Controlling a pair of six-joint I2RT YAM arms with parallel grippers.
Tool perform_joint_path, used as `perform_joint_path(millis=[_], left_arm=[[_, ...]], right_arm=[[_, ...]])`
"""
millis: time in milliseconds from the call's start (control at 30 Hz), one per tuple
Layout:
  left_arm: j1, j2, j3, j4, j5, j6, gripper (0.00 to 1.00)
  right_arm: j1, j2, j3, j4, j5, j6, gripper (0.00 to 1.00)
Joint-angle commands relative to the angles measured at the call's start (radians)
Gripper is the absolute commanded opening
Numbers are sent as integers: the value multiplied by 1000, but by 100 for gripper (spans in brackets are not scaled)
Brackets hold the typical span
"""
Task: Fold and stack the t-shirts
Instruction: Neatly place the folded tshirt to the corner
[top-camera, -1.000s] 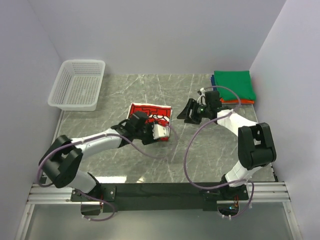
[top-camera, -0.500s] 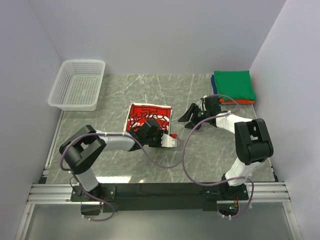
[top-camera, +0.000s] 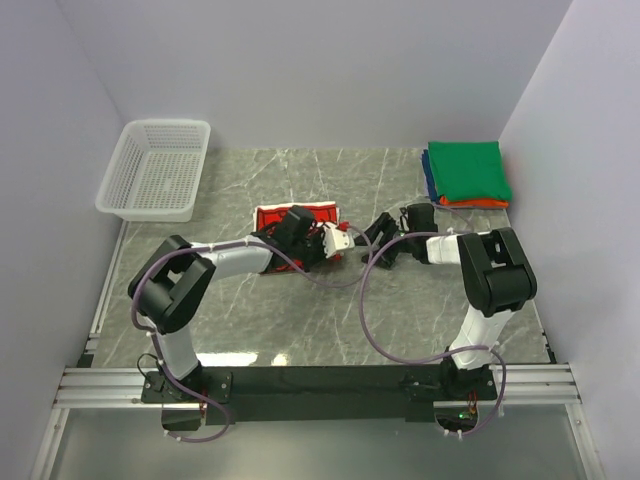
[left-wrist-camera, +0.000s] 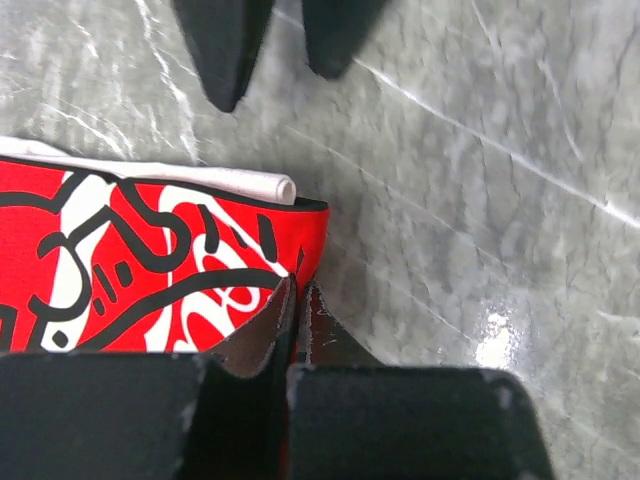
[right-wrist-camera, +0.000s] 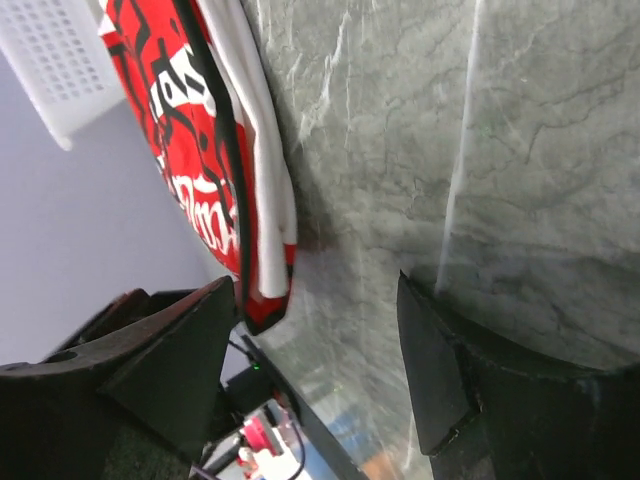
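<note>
While the L gripper (left-wrist-camera: 297, 300) pinches the red-print tee (left-wrist-camera: 150, 270) by its corner, mid-way across the marble table (top-camera: 300, 320), the R gripper (right-wrist-camera: 315, 283) sits just beside that edge w/ fingers spread, holding nothing. A folded green tee (top-camera: 466, 170) tops a stack (top-camera: 470, 203) of 3 at the far-right corner.

Red-print tee (top-camera: 268, 218) centre, folded tees (top-camera: 466, 170) (green uppermost) far right

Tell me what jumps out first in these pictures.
The bright red-and-white printed tee lies mid-table, its corner pinched in the left fingers, which are shut on it. The right fingers stand open just beside that edge. A folded stack topped by a green tee sits in the far right corner, and a white mesh basket at the far left.
</note>
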Motion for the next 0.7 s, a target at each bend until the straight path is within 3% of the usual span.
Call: perform_joint_path(millis=[0, 667], left_arm=[[11, -9, 47, -26, 98, -103, 1], [16, 58, 185, -59, 121, -138, 1]], right_arm=[[-7, 6, -35, 165, 0, 110, 73], [111, 146, 50, 356, 153, 386, 72]])
